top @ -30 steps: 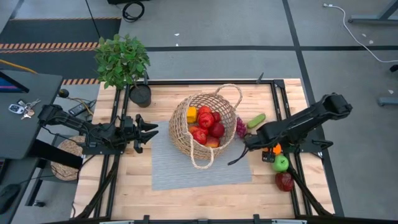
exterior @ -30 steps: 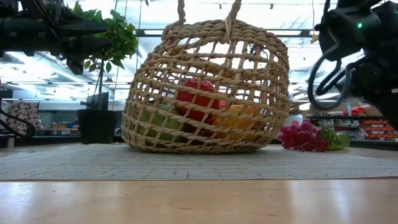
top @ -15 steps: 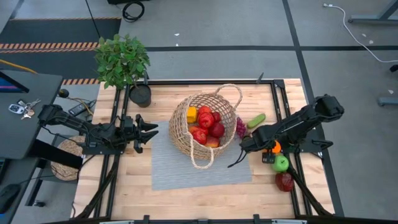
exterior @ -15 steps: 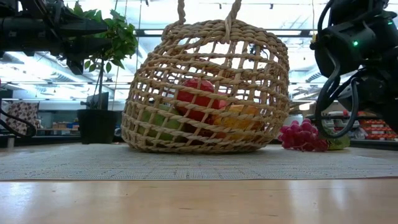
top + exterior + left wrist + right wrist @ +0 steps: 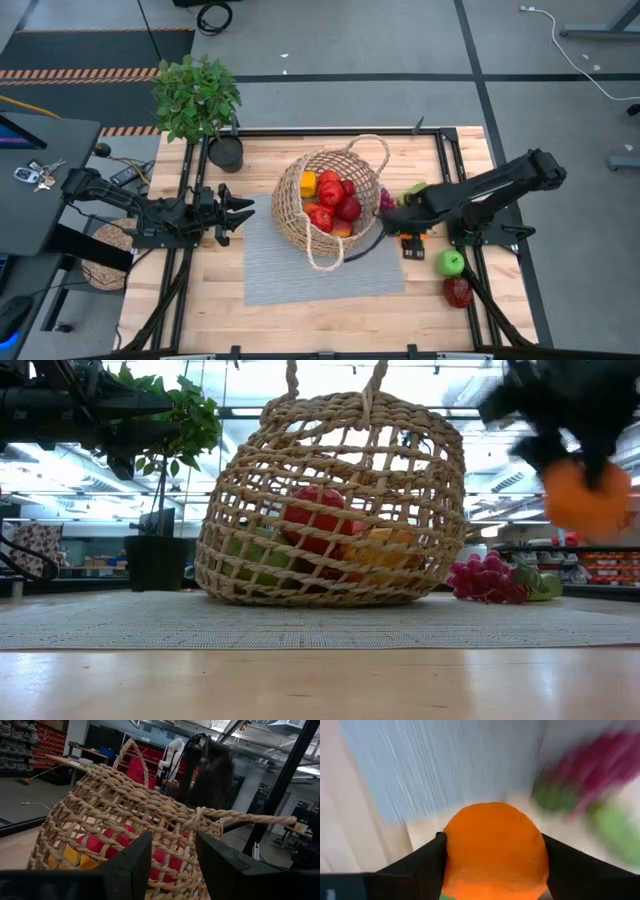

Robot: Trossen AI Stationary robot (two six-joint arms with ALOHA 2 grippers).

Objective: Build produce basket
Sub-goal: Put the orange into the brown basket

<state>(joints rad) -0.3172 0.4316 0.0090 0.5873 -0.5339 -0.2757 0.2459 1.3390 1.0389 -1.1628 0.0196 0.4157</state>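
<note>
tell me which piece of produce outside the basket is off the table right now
The orange, gripped between the right gripper's fingers and carried in the air. The grapes, green apple and dark red apple all rest on the table.

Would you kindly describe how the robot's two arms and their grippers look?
Both arms are dark, nearly black, built of jointed segments. The left gripper ends in two flat, tapered black fingers. The right gripper has similar black fingers, and a thin dark cable loops beneath it.

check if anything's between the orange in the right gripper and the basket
Nothing visible blocks it. The right gripper holds the orange in the air just beside the basket; the grapes lie on the table below that gap.
</note>
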